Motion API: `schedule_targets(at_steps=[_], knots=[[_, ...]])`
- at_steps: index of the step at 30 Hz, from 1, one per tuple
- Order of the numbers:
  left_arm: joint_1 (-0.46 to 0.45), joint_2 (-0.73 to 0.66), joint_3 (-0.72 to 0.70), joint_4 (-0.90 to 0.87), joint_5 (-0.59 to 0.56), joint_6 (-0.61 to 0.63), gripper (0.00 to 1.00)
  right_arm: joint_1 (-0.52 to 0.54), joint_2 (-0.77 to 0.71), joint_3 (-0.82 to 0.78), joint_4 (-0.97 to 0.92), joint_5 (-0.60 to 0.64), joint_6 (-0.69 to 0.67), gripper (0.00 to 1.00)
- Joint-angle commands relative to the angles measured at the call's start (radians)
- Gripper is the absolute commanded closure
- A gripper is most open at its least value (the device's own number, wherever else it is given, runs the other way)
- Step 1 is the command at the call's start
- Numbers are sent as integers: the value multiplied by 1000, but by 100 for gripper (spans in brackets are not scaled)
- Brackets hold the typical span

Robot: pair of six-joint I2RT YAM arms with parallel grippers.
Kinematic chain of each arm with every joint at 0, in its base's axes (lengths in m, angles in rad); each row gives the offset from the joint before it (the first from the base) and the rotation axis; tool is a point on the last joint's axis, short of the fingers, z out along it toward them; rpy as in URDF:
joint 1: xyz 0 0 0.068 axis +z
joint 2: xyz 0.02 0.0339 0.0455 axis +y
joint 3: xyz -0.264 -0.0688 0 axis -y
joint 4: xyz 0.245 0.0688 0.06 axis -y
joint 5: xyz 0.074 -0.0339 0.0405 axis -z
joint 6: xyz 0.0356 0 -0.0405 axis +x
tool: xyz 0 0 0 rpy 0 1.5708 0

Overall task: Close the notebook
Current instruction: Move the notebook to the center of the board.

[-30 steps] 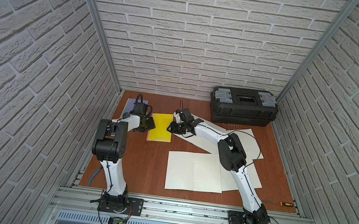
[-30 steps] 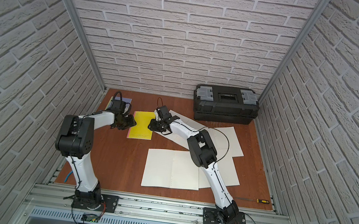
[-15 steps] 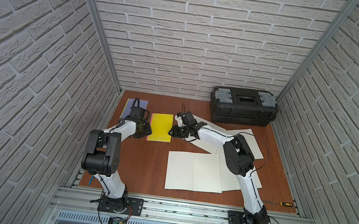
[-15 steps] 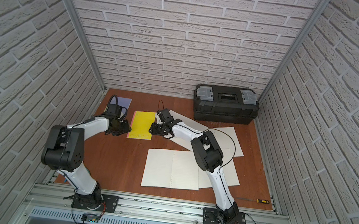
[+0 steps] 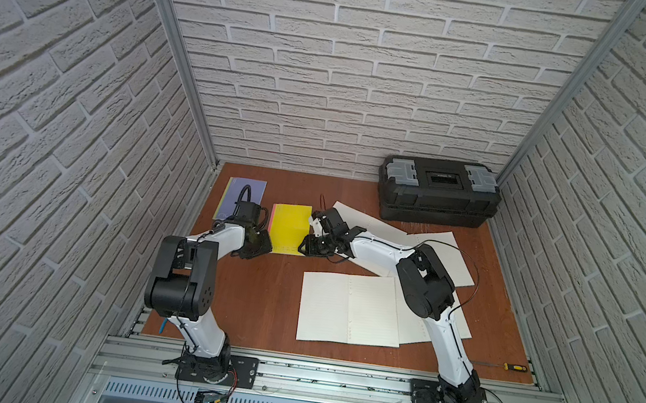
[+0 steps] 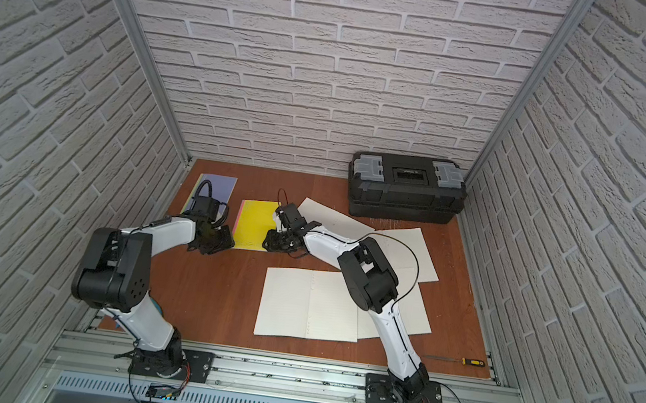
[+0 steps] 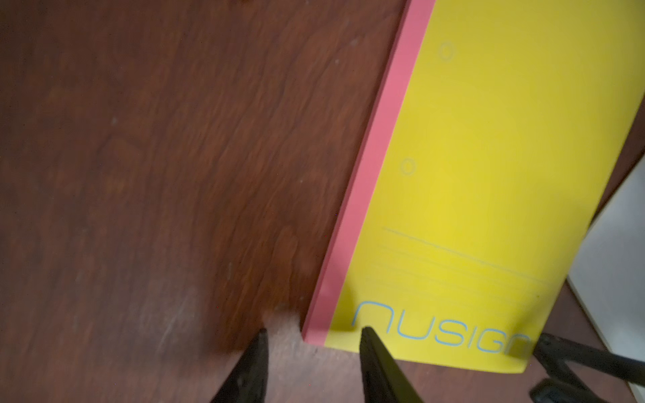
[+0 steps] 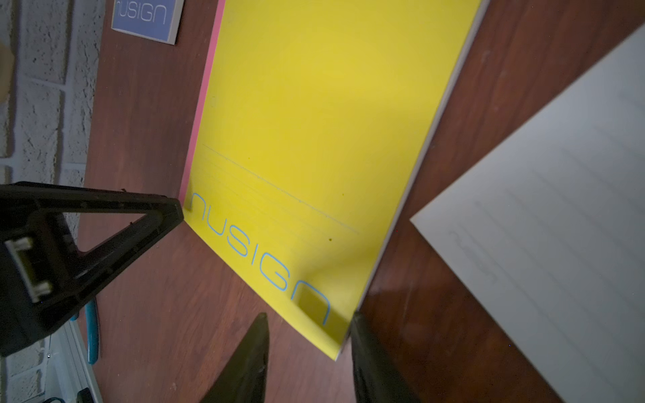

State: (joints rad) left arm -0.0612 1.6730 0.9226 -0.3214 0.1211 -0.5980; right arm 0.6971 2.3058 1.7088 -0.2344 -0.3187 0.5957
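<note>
Soft, even overhead light fills both top views: the brick walls read bright and the arms throw only faint shadows on the table. Wide-angle perspective slants the posts outward toward the top corners. Both wrist views are dimmer. In the left wrist view the wood is smeared with blur beside the glowing notebook. In the right wrist view shadow darkens one notebook corner, and the sheet is out of focus.

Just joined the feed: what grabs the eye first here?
The closed yellow notebook lying back left, with the left gripper and right gripper, both open, poised at its near corners. Next, the open white-paged notebooks spread front right, and the black toolbox at back right.
</note>
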Motion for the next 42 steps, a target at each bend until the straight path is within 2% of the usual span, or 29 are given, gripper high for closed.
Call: schedule_targets(at_steps=[1,23,42], knots=[[-5,-7,-11,34,10,4,56,5,-31,-2,30,0,11,61],[0,85,36,80,56,12,58,5,73,150,-46,1,19,64],[1,75,29,70,47,20,58,8,-22,-3,-29,64,13,63]])
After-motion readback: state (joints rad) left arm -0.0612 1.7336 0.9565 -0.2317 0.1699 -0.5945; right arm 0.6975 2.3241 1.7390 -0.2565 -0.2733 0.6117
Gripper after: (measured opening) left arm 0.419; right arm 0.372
